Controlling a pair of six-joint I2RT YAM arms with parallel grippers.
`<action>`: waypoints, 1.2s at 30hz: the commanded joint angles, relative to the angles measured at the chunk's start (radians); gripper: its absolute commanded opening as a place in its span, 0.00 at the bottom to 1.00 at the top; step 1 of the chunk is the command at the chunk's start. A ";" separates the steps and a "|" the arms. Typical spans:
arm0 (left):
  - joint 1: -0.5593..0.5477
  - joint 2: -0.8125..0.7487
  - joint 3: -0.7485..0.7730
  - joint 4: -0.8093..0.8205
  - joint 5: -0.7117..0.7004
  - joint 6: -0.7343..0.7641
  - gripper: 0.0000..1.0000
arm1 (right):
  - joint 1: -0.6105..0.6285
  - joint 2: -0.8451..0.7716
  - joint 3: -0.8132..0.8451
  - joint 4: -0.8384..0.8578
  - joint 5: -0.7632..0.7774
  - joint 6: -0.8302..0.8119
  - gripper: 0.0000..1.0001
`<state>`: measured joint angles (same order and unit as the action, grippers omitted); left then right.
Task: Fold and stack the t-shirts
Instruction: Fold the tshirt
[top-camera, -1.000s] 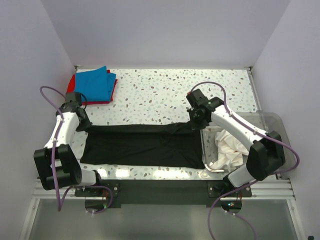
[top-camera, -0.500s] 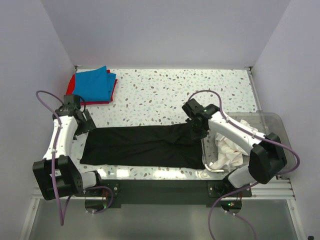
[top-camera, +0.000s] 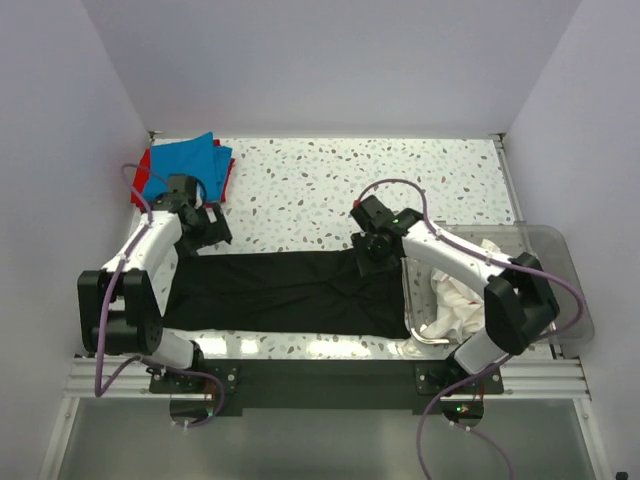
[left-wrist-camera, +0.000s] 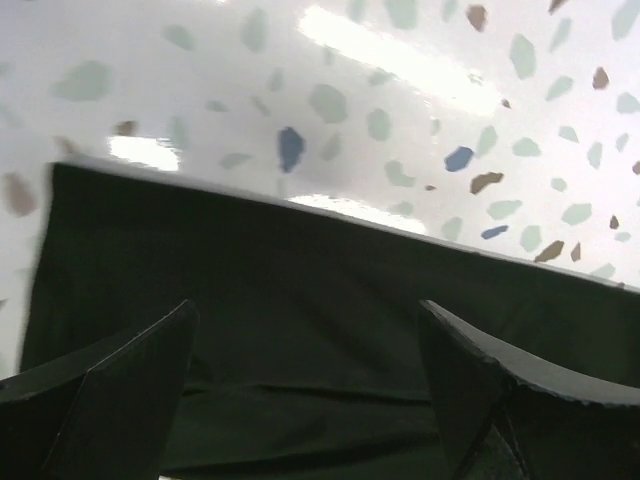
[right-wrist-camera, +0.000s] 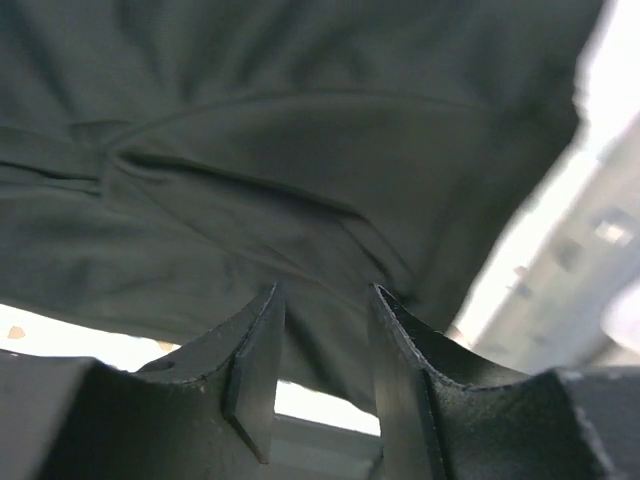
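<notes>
Lying spread flat, black t-shirt (top-camera: 290, 292)

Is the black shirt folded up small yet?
No. The black shirt lies stretched in one long flat strip across the table.

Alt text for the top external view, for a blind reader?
A black shirt lies flat in a long strip, left gripper and right gripper open over its far edge. A blue shirt lies on a red shirt far left; a bin at right holds white shirts.
</notes>
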<state>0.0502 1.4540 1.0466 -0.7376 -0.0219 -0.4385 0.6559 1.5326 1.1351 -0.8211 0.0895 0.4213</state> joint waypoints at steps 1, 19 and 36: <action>-0.041 0.052 -0.034 0.135 0.086 -0.060 0.95 | 0.039 0.067 0.038 0.120 -0.086 -0.030 0.41; -0.067 0.207 -0.154 0.290 0.131 -0.049 0.95 | 0.165 0.282 0.046 0.235 -0.053 -0.024 0.39; -0.069 0.195 -0.200 0.300 0.112 -0.034 0.95 | 0.211 0.193 0.063 0.056 0.067 0.030 0.14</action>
<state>-0.0101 1.6077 0.9100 -0.4759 0.0853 -0.4862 0.8574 1.7939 1.1652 -0.6815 0.1219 0.4248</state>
